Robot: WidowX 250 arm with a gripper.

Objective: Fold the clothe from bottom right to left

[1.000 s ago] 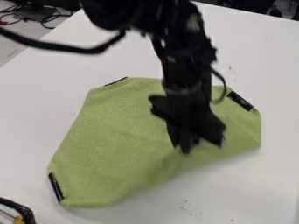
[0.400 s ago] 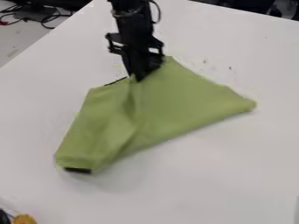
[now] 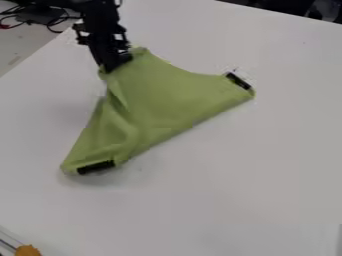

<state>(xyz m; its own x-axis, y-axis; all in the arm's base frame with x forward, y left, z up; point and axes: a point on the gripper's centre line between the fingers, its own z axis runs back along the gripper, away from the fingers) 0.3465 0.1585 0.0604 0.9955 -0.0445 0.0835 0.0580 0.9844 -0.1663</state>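
The black gripper (image 3: 112,69) is at the upper left of the camera view, shut on the top left edge of the green cloth (image 3: 160,95). The cloth is bunched and creased below the fingers and spreads out to the right and down to the lower left. One black strip (image 3: 97,167) lies along its lower left corner, another black strip (image 3: 238,80) at its right corner. The cloth's underside is hidden.
The white table (image 3: 234,185) extends around the cloth. An orange object (image 3: 27,250) sits at the bottom left edge. Dark cables (image 3: 57,22) lie beyond the table's edge at the upper left.
The gripper has moved up and to the left with the held cloth. The cloth's right and lower left corners have shifted, and its lower edge has been drawn upward.
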